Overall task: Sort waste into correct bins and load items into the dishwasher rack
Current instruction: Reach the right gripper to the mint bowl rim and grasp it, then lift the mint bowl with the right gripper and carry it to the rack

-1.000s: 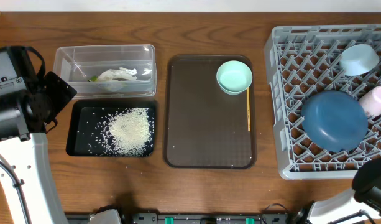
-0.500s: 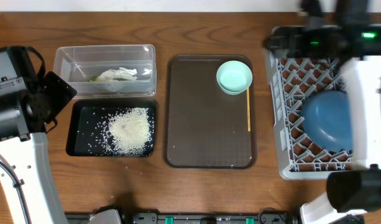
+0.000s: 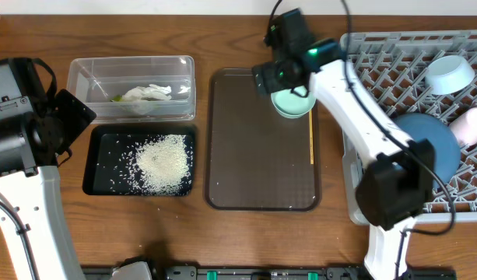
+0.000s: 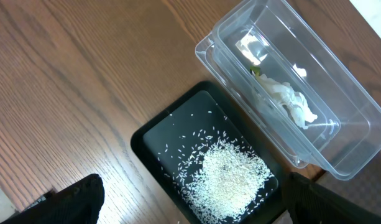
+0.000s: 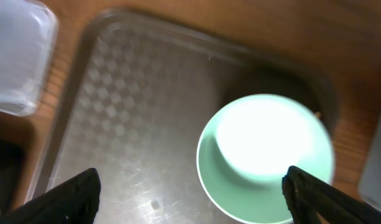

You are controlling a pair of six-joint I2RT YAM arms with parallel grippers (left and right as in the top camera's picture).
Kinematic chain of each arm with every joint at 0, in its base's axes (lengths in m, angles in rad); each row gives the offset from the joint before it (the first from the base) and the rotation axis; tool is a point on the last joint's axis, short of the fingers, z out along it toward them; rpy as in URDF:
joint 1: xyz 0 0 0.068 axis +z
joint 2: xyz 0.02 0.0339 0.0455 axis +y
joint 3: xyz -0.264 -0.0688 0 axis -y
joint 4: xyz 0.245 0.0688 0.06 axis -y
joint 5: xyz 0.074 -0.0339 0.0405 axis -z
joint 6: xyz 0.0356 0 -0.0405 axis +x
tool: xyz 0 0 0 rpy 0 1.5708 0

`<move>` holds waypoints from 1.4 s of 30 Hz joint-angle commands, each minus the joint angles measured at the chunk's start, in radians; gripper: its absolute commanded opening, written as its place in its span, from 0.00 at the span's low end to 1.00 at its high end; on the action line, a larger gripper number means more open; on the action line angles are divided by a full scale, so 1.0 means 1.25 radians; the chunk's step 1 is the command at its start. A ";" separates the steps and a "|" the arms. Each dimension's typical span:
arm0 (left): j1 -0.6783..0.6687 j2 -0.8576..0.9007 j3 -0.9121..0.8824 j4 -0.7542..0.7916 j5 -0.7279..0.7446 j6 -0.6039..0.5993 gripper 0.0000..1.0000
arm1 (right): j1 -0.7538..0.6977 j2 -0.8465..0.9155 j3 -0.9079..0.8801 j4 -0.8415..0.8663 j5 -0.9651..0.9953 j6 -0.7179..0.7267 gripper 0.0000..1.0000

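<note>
My right gripper hangs open over the brown serving tray's far right corner. The pale green bowl sits upright below it, its left part between the fingers and untouched. In the grey dishwasher rack lie the dark blue bowl, the light blue bowl and the pink cup. The clear tub holds the white tissue and the green wrapper. Rice is heaped in the black tray. My left gripper is open high up, left of that tray's far left corner.
The brown serving tray lies between the bins and the rack. A thin yellow stick rests along its right side. The left arm's body stands at the table's left edge.
The right arm swung up from the front right, across the rack, to over the green bowl on the tray. The left arm has not moved.
</note>
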 commanded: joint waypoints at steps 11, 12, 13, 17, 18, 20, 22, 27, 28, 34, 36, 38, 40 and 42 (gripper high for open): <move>0.003 -0.003 0.005 -0.003 -0.004 -0.001 0.93 | 0.031 0.133 -0.001 -0.016 0.057 0.095 0.41; 0.003 -0.003 0.005 -0.003 -0.004 -0.001 0.93 | 0.031 0.138 -0.001 -0.017 0.057 0.096 0.40; 0.003 -0.003 0.005 -0.003 -0.004 -0.001 0.93 | 0.031 0.145 -0.001 -0.017 0.057 0.098 0.38; 0.003 -0.003 0.005 -0.003 -0.004 -0.001 0.93 | 0.031 0.168 -0.001 -0.025 0.056 0.115 0.32; 0.003 -0.003 0.005 -0.003 -0.004 -0.001 0.93 | 0.032 0.174 -0.001 -0.029 0.056 0.122 0.29; 0.003 -0.003 0.005 -0.003 -0.004 -0.001 0.93 | 0.032 0.175 -0.001 -0.037 0.056 0.132 0.20; 0.003 -0.003 0.005 -0.003 -0.004 -0.001 0.93 | 0.033 0.173 -0.001 -0.038 0.056 0.136 0.16; 0.003 -0.003 0.005 -0.003 -0.004 -0.001 0.93 | 0.031 0.148 0.022 -0.060 0.045 0.150 0.06; 0.003 -0.003 0.005 -0.003 -0.004 -0.001 0.93 | 0.030 0.139 0.029 -0.067 0.042 0.150 0.04; 0.003 -0.003 0.005 -0.003 -0.004 -0.001 0.93 | 0.016 0.057 0.097 -0.121 0.039 0.150 0.01; 0.003 -0.003 0.005 -0.003 -0.004 -0.001 0.93 | -0.001 0.015 0.122 -0.142 0.038 0.150 0.01; 0.003 -0.003 0.005 -0.003 -0.004 -0.001 0.93 | -0.026 -0.030 0.139 -0.154 0.027 0.150 0.01; 0.003 -0.003 0.005 -0.003 -0.004 -0.001 0.93 | -0.062 -0.076 0.143 -0.159 0.001 0.150 0.01; 0.003 -0.003 0.005 -0.003 -0.004 -0.001 0.93 | -0.111 -0.122 0.143 -0.165 -0.037 0.149 0.01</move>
